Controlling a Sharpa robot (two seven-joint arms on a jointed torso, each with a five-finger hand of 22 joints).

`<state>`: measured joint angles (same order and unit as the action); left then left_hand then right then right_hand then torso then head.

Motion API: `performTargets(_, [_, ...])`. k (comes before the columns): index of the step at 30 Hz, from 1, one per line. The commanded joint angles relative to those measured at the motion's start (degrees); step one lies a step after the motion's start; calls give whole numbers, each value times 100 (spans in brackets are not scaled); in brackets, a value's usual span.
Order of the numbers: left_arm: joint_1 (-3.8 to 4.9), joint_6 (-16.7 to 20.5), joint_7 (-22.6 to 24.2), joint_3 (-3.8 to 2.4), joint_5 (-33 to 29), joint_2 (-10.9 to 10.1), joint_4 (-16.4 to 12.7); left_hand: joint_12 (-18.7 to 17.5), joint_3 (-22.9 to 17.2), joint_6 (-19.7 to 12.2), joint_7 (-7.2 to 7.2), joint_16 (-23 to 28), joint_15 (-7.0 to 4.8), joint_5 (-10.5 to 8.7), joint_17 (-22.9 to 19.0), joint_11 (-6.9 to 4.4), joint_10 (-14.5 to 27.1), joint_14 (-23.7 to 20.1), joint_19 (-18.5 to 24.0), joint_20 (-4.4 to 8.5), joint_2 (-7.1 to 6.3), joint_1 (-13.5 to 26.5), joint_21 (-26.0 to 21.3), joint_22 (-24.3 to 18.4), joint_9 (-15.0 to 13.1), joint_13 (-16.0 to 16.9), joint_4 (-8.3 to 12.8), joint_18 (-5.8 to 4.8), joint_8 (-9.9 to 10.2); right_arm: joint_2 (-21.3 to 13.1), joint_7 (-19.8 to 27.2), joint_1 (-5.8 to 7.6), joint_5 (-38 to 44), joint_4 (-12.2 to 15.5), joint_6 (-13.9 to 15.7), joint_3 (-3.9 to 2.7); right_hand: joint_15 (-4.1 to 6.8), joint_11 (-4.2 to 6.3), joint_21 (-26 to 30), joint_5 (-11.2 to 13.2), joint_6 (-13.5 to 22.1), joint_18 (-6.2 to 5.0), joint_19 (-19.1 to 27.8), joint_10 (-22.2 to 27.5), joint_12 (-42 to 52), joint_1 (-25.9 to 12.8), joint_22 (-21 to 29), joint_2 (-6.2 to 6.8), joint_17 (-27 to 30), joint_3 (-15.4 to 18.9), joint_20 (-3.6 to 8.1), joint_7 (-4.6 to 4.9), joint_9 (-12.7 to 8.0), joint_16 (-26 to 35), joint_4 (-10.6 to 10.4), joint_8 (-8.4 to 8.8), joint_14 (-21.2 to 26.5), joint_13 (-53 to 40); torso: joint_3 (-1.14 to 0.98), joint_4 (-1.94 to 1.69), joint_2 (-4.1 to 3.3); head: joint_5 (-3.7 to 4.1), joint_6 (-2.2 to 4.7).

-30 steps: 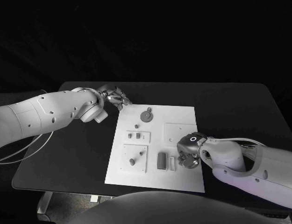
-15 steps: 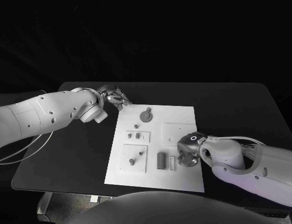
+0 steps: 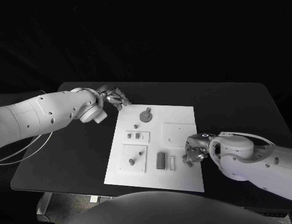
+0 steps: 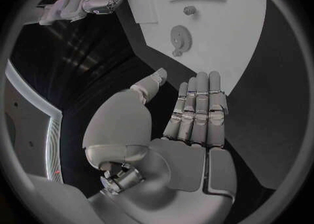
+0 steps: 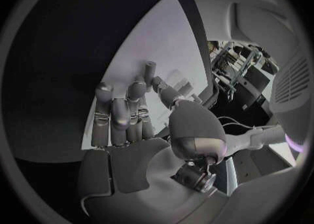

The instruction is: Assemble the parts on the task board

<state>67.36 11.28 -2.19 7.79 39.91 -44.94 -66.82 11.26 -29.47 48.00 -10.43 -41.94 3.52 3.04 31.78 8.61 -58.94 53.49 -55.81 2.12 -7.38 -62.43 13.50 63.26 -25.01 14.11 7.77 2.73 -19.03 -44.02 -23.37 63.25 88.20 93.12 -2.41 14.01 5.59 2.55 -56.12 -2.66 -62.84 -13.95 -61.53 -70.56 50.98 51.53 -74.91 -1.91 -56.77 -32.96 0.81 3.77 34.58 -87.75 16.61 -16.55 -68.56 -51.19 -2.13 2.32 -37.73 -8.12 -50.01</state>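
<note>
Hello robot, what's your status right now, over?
Left hand open, off the task board's far corner. Right hand at its near right edge, hold unclear. Gear part lies untouched. Nothing in the way.

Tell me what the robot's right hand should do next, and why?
Probably lower the right hand a little toward the small pieces beside it on the white board. It probably holds something, its fingers are apart, and the left hand waits off the board's far corner.

Black counter (image 3: 65, 140), white task board (image 3: 181, 115) lying flat at its middle, long side running twelve to six o'clock
</note>
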Motion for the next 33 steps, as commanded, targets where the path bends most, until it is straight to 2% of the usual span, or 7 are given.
performTargets(1, [5, -62, 15, -2, 28, 5, -17, 25, 40, -23, -7, 35, -8, -17, 10, 8, 25, 45, -40, 8, 21, -18, -39, 9, -9, -8, 9, 90, 25, -28, -324, 24, -1317, 13, 229, 14, 5, 15, -35, -20, -45, -105, -27, -43, 25, 46, -73, -41, -7, -13, 24, -16, 41, -24, 20, -25, -47, 4, 3, 1, 2, 8, 1])
performTargets(4, [5, -63, 11, -2, 29, 5, -19, 26, 41, -22, -7, 36, -8, -17, 12, 7, 25, 45, -40, 8, 21, -19, -39, 9, -9, -8, 9, 91, 25, -49, -366, 45, -1653, 26, 341, 14, 8, 16, -37, -20, -48, -105, -30, -45, 27, 51, -74, -37, -21, -12, 25, -17, 41, -27, 20, -26, -57, 2, 1, -2, 0, 13, 1])
performTargets(9, [5, -65, -4, -2, 40, 1, -19, 27, 43, -21, -7, 37, -8, -18, 14, 7, 24, 46, -41, 8, 20, -19, -39, 9, -9, -9, 10, 90, 24, -31, -438, 64, -2721, 17, 671, 14, 18, 23, -46, -20, -63, -105, -47, -59, 34, 51, -73, -18, -33, 1, 32, -24, 43, -32, 17, -32, -77, 1, -1, 3, 1, 15, 1])
performTargets(13, [5, -75, -9, -2, 47, -3, -27, 28, 44, -21, -6, 38, -8, -18, 15, 7, 24, 47, -41, 8, 19, -18, -40, 10, -10, -9, 9, 90, 24, 0, -486, 71, -3177, 43, 698, 14, 21, 25, -48, -20, -66, -105, -51, -63, 35, 50, -73, -13, -23, 5, 33, -26, 43, -32, 17, -33, -75, 0, -2, 3, 1, 14, 1])
performTargets(21, [5, -83, -12, -1, 53, 4, -24, 29, 46, -20, -6, 40, -8, -17, 18, 7, 24, 47, -41, 8, 18, -17, -41, 10, -10, -10, 9, 90, 24, 68, -533, 70, -3206, 122, 891, 15, 24, 26, -48, -20, -66, -105, -53, -64, 35, 45, -72, -9, -32, 10, 35, -26, 43, -33, 16, -32, -83, 1, -5, 2, -1, 31, 1])
performTargets(33, [5, -91, -21, -1, 67, 7, -21, 32, 48, -21, -6, 44, -9, -17, 23, 6, 24, 48, -43, 8, 19, -17, -43, 12, -10, -11, 9, 90, 25, 236, -543, 36, -3098, 33, 927, 15, 30, 28, -49, -20, -68, -105, -59, -67, 35, 43, -70, -6, -43, 14, 38, -28, 42, -34, 16, -31, -95, 1, -3, -2, -2, 44, 1])
